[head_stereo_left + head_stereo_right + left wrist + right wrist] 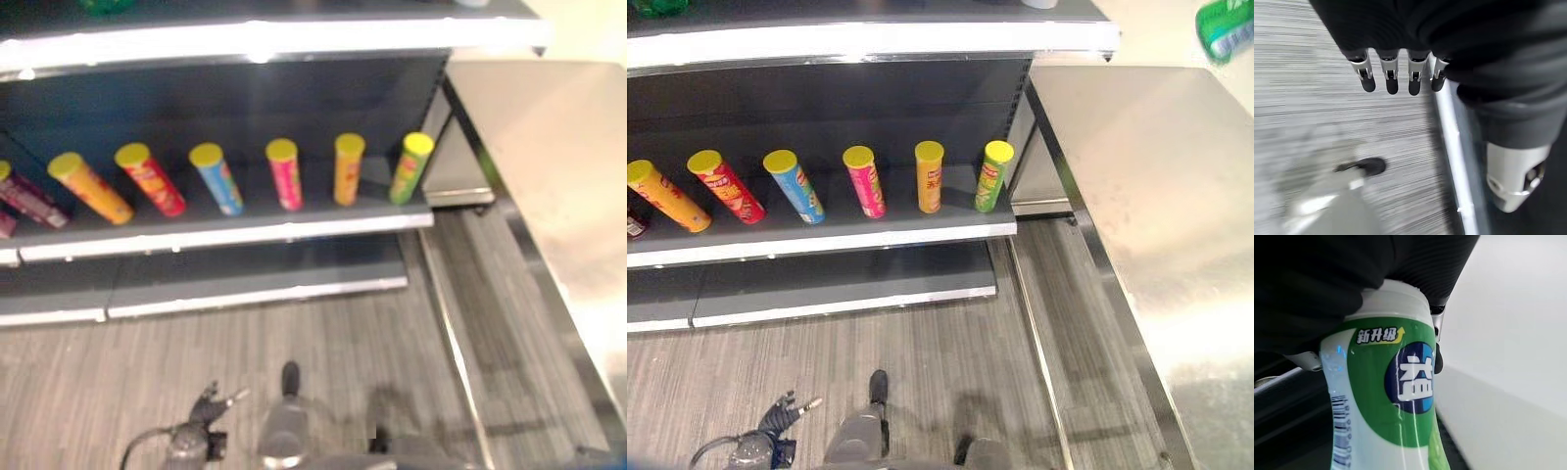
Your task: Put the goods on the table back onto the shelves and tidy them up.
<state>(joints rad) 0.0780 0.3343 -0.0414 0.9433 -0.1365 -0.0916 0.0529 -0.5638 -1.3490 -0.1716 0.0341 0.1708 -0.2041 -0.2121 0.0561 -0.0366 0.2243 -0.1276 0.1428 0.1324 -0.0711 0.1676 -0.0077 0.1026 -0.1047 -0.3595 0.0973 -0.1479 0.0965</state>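
Green-and-white bottle sits clamped in the right hand, its fingers wrapped round it, raised above the steel table's far corner. Beside the table, seven yellow-capped tubes line the shelf. Left hand hangs with fingers straight, holding nothing.

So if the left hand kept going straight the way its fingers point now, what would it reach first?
Most likely the grey striped floor. The left hand hangs with straight fingers aimed down at it and holds nothing, and nothing shows between them. How far off the floor is cannot be told.
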